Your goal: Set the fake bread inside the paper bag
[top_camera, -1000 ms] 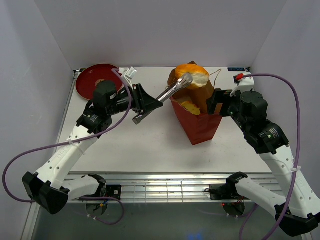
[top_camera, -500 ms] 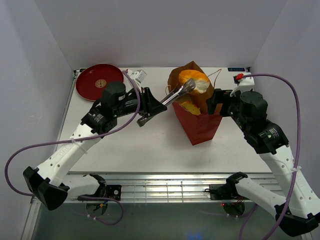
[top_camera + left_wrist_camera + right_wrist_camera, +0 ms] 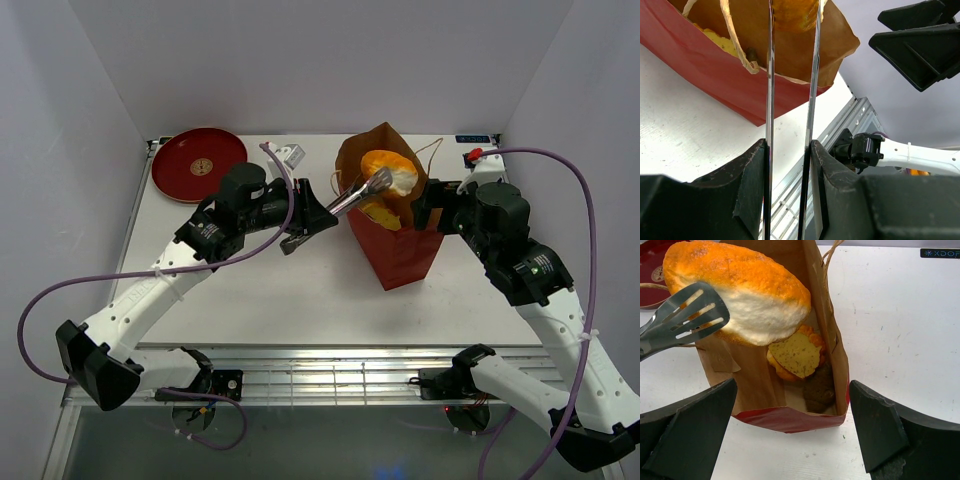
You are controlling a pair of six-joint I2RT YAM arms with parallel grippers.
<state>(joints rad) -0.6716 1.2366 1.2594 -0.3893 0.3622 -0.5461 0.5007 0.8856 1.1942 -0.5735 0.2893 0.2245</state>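
While the left tool (image 3: pixel 312 212) clamps tongs (image 3: pixel 352 196) gripping the golden roll (image 3: pixel 740 285) over the paper bag (image 3: pixel 400 255) mouth, right tool (image 3: pixel 432 205) gapes wide beside the bag, empty.

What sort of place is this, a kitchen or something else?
Probably a robotics test booth, not a kitchen: plain white walls box in a white table, two robot arms are bolted at its edge, and the bread looks fake.

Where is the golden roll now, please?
The roll is right of centre in the top view, gripped by the tongs at the open mouth of the bag, above the pieces inside.
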